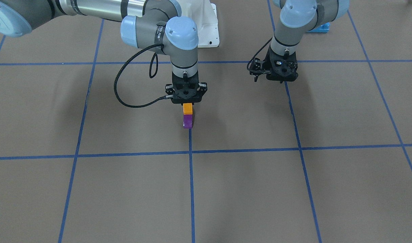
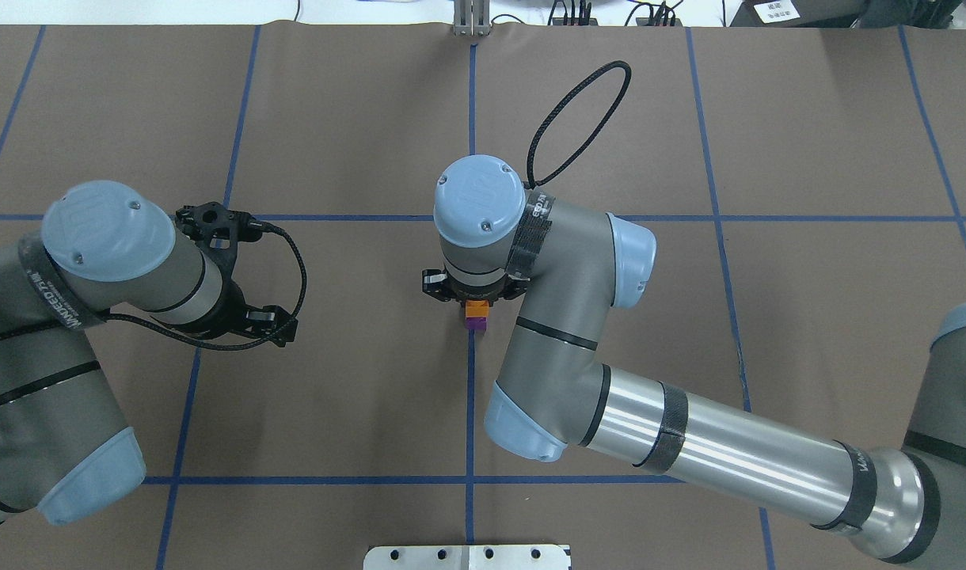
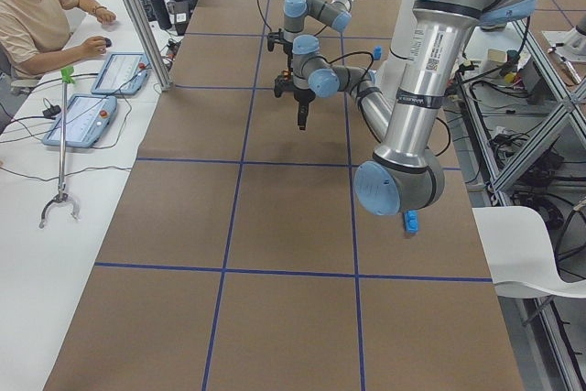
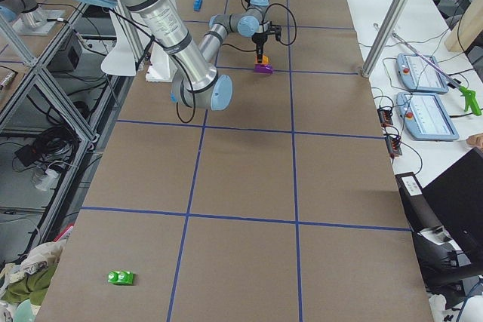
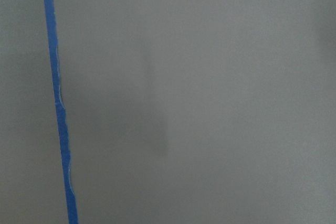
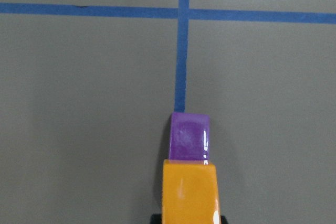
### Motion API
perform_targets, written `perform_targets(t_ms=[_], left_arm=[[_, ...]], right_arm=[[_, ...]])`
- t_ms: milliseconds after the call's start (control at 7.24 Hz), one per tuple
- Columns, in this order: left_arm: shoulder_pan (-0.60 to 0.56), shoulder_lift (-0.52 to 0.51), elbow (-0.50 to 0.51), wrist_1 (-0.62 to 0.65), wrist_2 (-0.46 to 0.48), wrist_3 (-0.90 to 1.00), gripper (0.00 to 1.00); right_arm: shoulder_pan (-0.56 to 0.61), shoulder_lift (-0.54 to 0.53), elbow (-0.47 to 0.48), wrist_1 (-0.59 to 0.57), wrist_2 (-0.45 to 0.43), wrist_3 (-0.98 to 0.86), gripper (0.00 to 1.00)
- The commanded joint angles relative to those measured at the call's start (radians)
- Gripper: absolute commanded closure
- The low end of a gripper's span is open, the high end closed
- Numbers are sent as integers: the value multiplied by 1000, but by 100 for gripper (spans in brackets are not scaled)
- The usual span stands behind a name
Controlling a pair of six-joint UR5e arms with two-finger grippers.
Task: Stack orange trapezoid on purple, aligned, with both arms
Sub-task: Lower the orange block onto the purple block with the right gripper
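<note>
While the orange brick (image 1: pixel 187 108) hangs pinched in the right tool (image 1: pixel 187 102), it sits just over the purple brick (image 1: pixel 187 120) at the middle of the table (image 1: pixel 125 189); whether they touch, I cannot tell. Pressing off-centre could tip or shove the purple brick, which nothing steadies: the left tool (image 1: pixel 279 76) hovers well apart, and it stands wide open.

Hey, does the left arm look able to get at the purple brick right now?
Probably only from the side. Bare table lies between the left hand and the purple brick, but the right hand holds the orange trapezoid directly over it, blocking the way down.
</note>
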Motion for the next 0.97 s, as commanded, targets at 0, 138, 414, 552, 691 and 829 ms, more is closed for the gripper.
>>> perform_targets(t_ms=[0, 138, 414, 552, 691, 829], left_arm=[[0, -1, 0, 0, 0, -1, 0], [0, -1, 0, 0, 0, -1, 0], [0, -2, -2, 0, 0, -1, 0], [0, -2, -3, 0, 0, -1, 0], [0, -2, -3, 0, 0, -1, 0], [0, -2, -3, 0, 0, -1, 0]], right_arm=[[2, 1, 0, 0, -8, 0, 100], [0, 1, -5, 0, -14, 0, 100], [0, 4, -16, 2, -15, 2, 100], [-11, 3, -17, 2, -15, 6, 100], [-14, 3, -17, 2, -15, 9, 100], [-15, 1, -17, 2, -17, 5, 100]])
